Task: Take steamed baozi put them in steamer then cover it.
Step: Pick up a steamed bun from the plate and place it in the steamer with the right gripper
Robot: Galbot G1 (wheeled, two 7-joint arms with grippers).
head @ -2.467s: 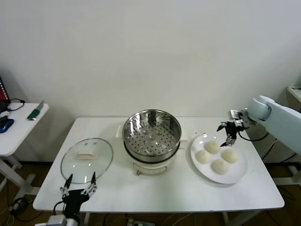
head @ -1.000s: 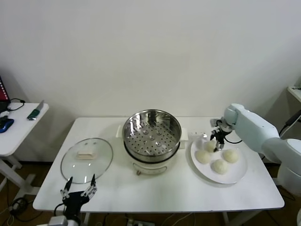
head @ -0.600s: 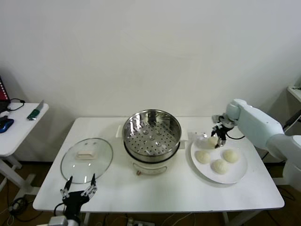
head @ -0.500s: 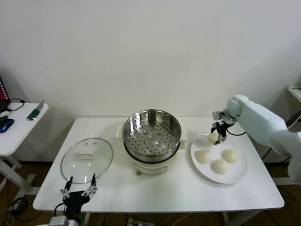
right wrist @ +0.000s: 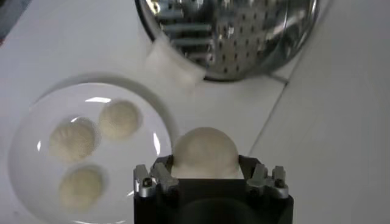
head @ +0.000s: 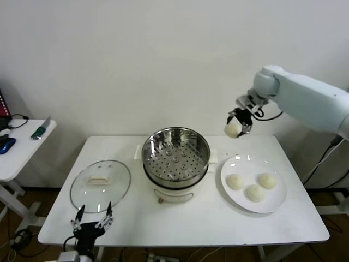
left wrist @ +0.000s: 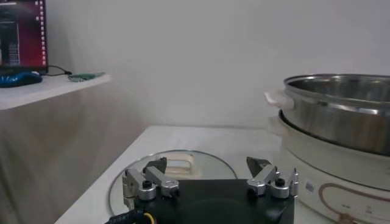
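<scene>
My right gripper (head: 236,123) is shut on one cream-white baozi (head: 233,129) and holds it high in the air, right of the steamer and behind the plate; the bun also shows between the jaws in the right wrist view (right wrist: 204,152). Three baozi (head: 254,192) lie on the white plate (head: 275,204). The shiny steel steamer (head: 175,154) sits on its white pot base at the table's middle, with nothing in it. The glass cover (head: 100,184) with its white handle lies flat on the table's left. My left gripper (head: 90,222) is open, parked at the front edge by the cover.
A small side table (head: 22,147) stands far left with a green-handled tool and a blue object. The white wall is close behind the table.
My right gripper closed on one baozi on the plate, then lifted it up and toward the steamer. Three buns are left on the plate. The left arm has not moved.
</scene>
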